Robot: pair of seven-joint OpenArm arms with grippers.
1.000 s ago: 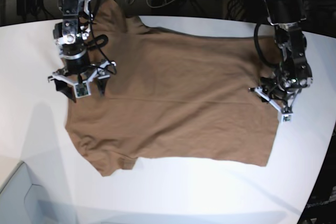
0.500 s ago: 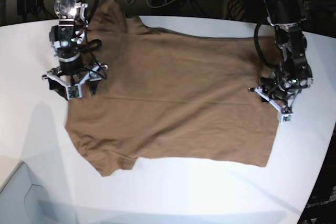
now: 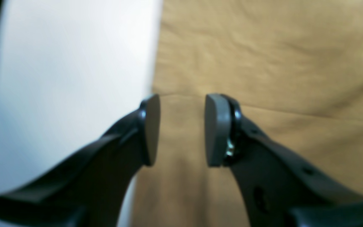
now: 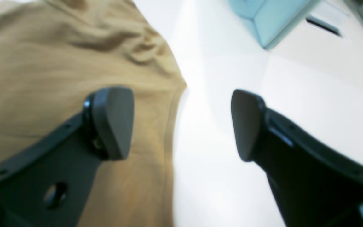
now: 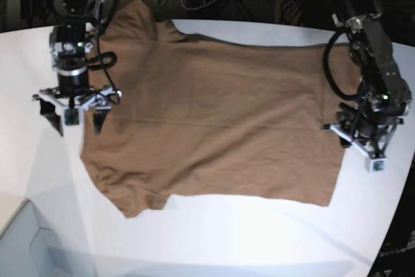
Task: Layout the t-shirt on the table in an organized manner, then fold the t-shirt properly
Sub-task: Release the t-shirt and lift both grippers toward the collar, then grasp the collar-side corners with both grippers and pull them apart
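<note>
The shirt (image 5: 214, 121) is seen spread nearly flat on the white bench (image 5: 227, 238), with small wrinkles left at the near sleeve. At its 2 side edges the pincers are poised: the right pincer (image 4: 181, 123) is held wide apart over the edge, the left pincer (image 3: 181, 129) partly apart over the hem, neither clamped on cloth. Laying out is judged almost done; folding is not yet begun.
</note>
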